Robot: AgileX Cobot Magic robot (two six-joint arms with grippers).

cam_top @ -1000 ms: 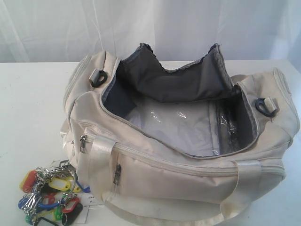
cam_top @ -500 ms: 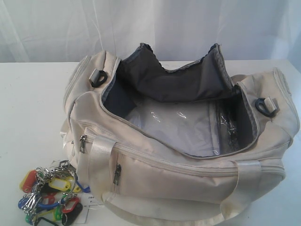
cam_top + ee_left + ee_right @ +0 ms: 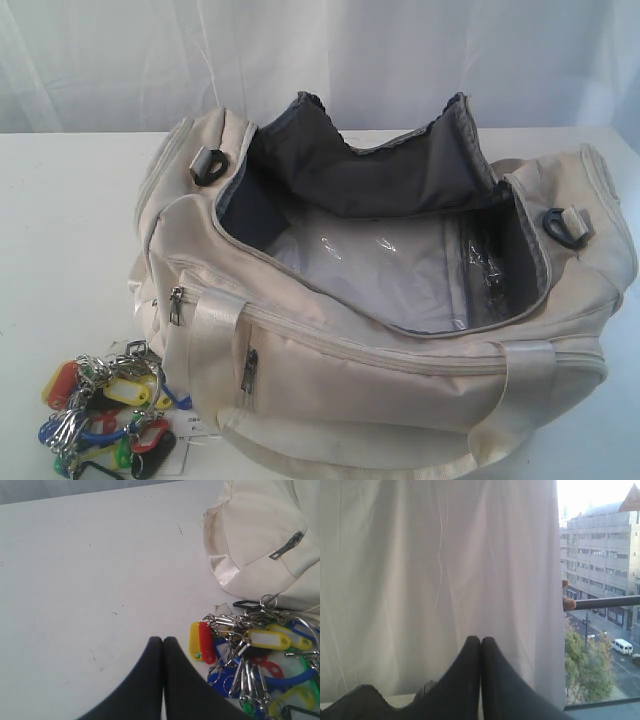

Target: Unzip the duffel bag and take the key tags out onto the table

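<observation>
The cream duffel bag (image 3: 400, 370) lies on the white table (image 3: 60, 230) with its main zip undone and its grey lining (image 3: 370, 180) and clear plastic inside showing. The key tags (image 3: 105, 415), a bunch of red, yellow, blue, green and black tags on metal rings, rest on the table by the bag's near left corner. In the left wrist view my left gripper (image 3: 163, 639) is shut and empty, just beside the key tags (image 3: 250, 665) and near the bag's end (image 3: 265, 535). My right gripper (image 3: 480, 639) is shut and empty, pointing at a curtain. Neither gripper shows in the exterior view.
A white curtain (image 3: 320, 50) hangs behind the table. Black strap clips sit at the bag's ends (image 3: 565, 225). The right wrist view shows the curtain (image 3: 435, 570), a window with buildings (image 3: 600, 555) and a dark edge of the bag's lining (image 3: 355, 705).
</observation>
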